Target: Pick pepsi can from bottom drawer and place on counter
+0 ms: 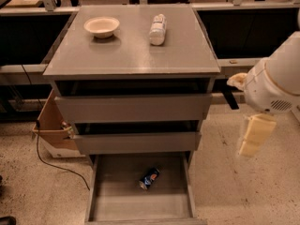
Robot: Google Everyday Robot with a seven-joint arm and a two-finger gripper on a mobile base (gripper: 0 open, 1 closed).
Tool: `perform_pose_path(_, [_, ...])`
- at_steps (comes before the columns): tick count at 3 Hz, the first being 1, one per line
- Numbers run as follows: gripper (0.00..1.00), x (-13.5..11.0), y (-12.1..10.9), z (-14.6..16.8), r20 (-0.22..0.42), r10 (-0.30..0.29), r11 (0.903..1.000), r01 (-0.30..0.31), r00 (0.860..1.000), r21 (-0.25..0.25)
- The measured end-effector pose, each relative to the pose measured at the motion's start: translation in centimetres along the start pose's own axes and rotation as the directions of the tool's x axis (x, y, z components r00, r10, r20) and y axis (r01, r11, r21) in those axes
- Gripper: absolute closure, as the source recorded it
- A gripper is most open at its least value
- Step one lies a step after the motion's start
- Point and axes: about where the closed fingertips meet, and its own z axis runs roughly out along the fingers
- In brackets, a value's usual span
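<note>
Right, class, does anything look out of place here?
Two things lie on their sides: the pepsi can in the bottom drawer, and the white bottle on the counter. The gripper hangs right of the cabinet.

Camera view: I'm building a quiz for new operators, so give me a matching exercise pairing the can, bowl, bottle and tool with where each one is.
Things:
1. can
2. bowl
3. bottle
4. tool

Places:
A. lying on the counter, picture-right of the bowl
B. hanging over the floor, picture-right of the counter
C. lying on its side in the open bottom drawer
D. upright on the counter, towards its back picture-left corner

Pairs: 1-C, 2-D, 3-A, 4-B
</note>
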Motion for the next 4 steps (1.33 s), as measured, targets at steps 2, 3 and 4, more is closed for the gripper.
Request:
perform_pose_path(2, [0.00,0.9,4.4,12.0,0.016,-0.122,0.9859,0.123,0.992,-0.113])
perform_pose_path(3, [0.00,1.5,7.9,17.3,-0.004,-0.129,0.9730,0.126,0.992,-0.194])
perform_pose_path(4, [0.00,1.5,7.9,17.3,-0.004,-0.129,0.9730,0.126,0.992,-0.194])
